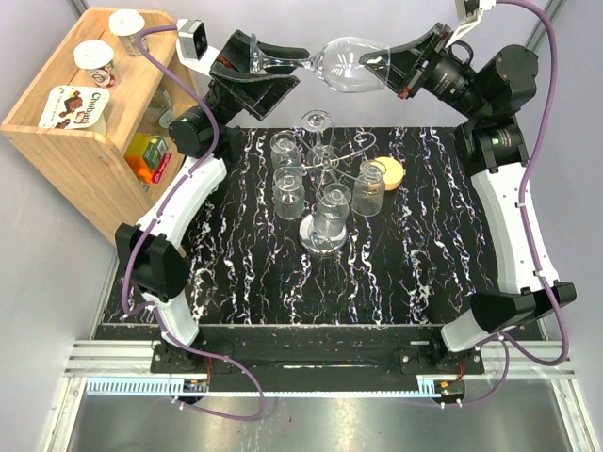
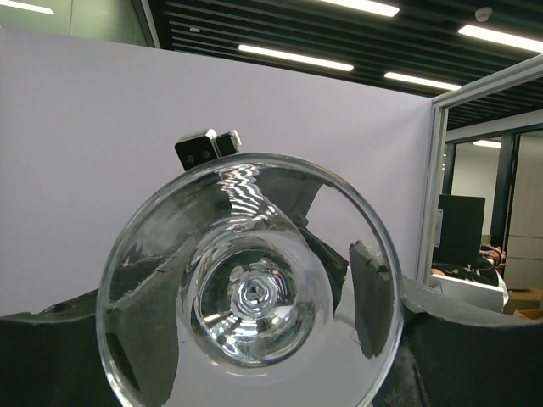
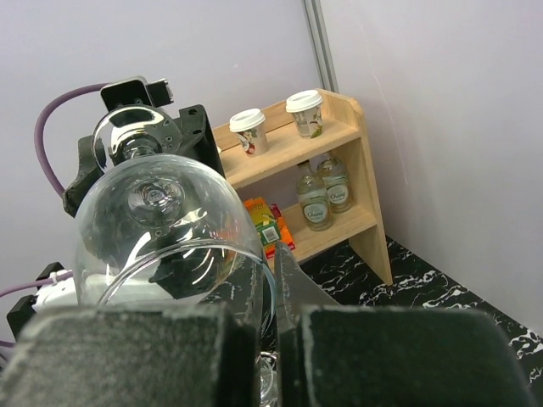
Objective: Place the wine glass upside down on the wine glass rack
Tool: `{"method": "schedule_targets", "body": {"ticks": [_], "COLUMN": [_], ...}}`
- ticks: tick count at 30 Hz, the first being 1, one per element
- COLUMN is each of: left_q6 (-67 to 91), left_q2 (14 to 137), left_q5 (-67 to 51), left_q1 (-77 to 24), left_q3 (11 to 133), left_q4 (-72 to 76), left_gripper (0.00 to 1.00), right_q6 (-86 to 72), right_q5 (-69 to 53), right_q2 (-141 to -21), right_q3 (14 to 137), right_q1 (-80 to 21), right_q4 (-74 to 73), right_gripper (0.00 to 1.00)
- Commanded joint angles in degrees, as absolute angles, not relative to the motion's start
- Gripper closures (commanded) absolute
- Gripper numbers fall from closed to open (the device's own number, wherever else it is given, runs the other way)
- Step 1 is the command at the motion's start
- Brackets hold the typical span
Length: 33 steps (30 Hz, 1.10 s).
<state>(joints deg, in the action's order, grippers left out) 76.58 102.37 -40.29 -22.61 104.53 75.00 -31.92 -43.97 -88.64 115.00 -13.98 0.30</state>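
Handover risk first: wine glass (image 1: 344, 64) lies on its side in mid-air, high over the far edge of the tabletop (image 1: 433, 245), foot toward the left arm, bowl toward the right. Right tool (image 1: 391, 68) is pressed together on the bowl wall at the rim, so a pinch on thin glass holds the bowl end. Left tool (image 1: 256, 56) straddles the foot end, fingers (image 2: 450, 348) either side of the disc. You can't tell from any view whether they bear on the glass or stand clear of it. If you release the right side and the left has no real hold, the glass drops onto the ones below. If both hold and the arms pull apart or twist, the stem is what snaps. Squeezing harder on the rim could chip it. Smooth glass can also pivot between pads under the bowl's weight once only the foot end is held, so expect sag. Wine glass rack (image 1: 311, 241) sits mid-tabletop, below the glass and nearer the bases, with several glasses (image 1: 289, 193) crowded round its post. Coming down bowl-first you could clip one or shove the light wire stand. Can't pick out a free arm from overhead, so check before committing.
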Motion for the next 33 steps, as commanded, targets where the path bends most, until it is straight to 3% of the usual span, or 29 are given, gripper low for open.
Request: {"method": "schedule_targets", "body": {"ticks": [1,4,9,10,12,13,17,23,33], "left_q6": [75.7,75.2,74.8,74.8,74.5,74.5,75.0,74.4,73.0], "left_q2": [100.6,100.5,100.5,100.4,100.4,100.3,100.2,100.0,101.2], "left_q5": [-37.4,-37.3,-37.2,-36.9,-37.1,-37.2,-37.1,-38.1,-40.4], "left_q1": [-22.9,-23.4,-22.9,-22.9,-22.7,-22.6,-22.6,-22.6,-22.7], "left_q3": [104.7,104.5,105.6,105.7,105.8,105.6,104.8,104.3,105.6], "left_q4": [81.4,80.9,80.0,79.4,78.8,78.7,78.7,78.6,77.3], "left_gripper": [0.68,0.85,0.88,0.92,0.98,1.0,1.0,1.0,1.0], "right_q6": [-30.0,-29.4,-29.0,-28.6,-28.0,-27.4,-25.1,-23.8,-21.8], "right_q5": [-45.1,-45.3,-46.6,-46.8,-47.2,-47.5,-47.8,-47.7,-51.7], "right_q2": [-85.9,-84.9,-83.2,-83.1,-82.5,-82.3,-81.9,-83.1,-83.4], "right_q3": [112.9,110.6,106.4,105.9,103.9,103.3,101.1,102.2,101.4], "right_q1": [-15.9,-16.0,-16.3,-16.5,-17.0,-17.4,-19.3,-20.9,-27.1], "right_q4": [1.1,1.1,1.8,1.8,1.6,1.3,0.4,-1.6,-3.1], "right_gripper": [1.0,1.0,1.0,0.98,0.8,0.78,0.78,0.88,0.94]}}
